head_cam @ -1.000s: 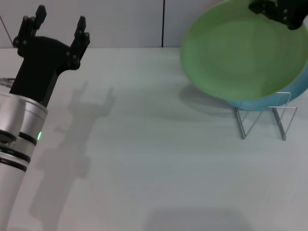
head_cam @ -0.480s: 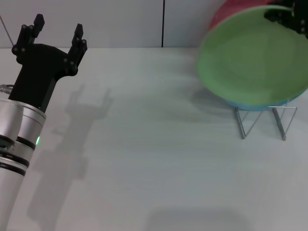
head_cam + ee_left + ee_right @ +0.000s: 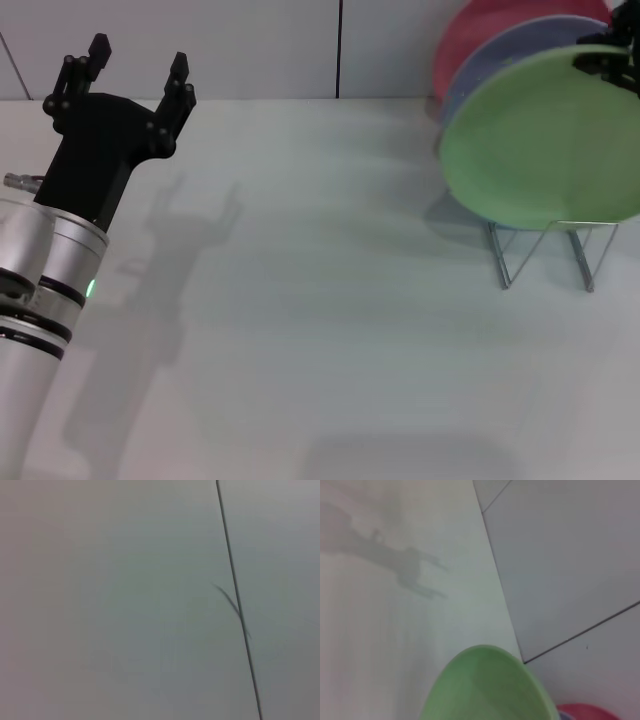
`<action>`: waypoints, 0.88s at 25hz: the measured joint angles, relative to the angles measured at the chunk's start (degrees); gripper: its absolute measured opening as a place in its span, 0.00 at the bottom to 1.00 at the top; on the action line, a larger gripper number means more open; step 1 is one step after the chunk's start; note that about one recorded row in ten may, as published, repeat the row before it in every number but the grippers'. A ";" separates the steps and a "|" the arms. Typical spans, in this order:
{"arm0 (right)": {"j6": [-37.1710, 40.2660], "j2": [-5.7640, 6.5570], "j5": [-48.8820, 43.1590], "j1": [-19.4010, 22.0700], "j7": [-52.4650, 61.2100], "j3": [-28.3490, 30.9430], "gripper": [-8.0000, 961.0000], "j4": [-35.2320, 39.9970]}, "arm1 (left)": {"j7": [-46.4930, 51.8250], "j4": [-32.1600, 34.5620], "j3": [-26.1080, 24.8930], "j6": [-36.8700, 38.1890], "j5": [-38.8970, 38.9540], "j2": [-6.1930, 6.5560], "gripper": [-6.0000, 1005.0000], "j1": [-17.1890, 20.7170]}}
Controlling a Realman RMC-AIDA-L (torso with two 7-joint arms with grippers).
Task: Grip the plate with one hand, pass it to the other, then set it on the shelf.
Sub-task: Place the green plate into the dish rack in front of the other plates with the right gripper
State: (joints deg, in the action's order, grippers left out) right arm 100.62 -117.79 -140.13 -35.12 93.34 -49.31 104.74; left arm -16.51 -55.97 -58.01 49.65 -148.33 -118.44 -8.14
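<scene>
Black against silver, my left hand (image 3: 130, 85) stands nearest me at about nine o'clock, lifted off the tabletop (image 3: 320, 330) with its two fingers spread wide and nothing between them. I judge it is parked there out of the way, its part of the job over.

Further out, at about two o'clock, the green plate (image 3: 545, 140) is held almost on edge at the wire rack (image 3: 548, 250), its lower rim close to the upright loops. My right hand (image 3: 608, 60) sits at the plate's upper rim, mostly cut off by the picture's edge, but it is still clamped on the rim. To my eye the plate is tilted back while my right hand holds it up. Just behind it stands a blue-violet plate (image 3: 500, 55), and behind that a red plate (image 3: 500, 20), all leaning the same way. My right wrist camera shows the green rim close below it.

The tabletop is pale, matte and smooth, and carries soft shadows of my arm. Beyond it rises a light panelled wall (image 3: 260, 45) with a dark vertical seam (image 3: 339, 48).
</scene>
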 joint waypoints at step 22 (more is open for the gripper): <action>-4.60 -1.72 -4.09 5.69 1.71 -1.57 0.23 -1.53 | 0.08 0.44 1.93 -0.73 0.05 -0.12 0.75 -2.52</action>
State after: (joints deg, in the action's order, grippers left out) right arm 96.02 -119.51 -144.22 -29.44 95.05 -50.88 103.21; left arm -16.43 -55.53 -56.08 48.91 -148.27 -118.56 -10.66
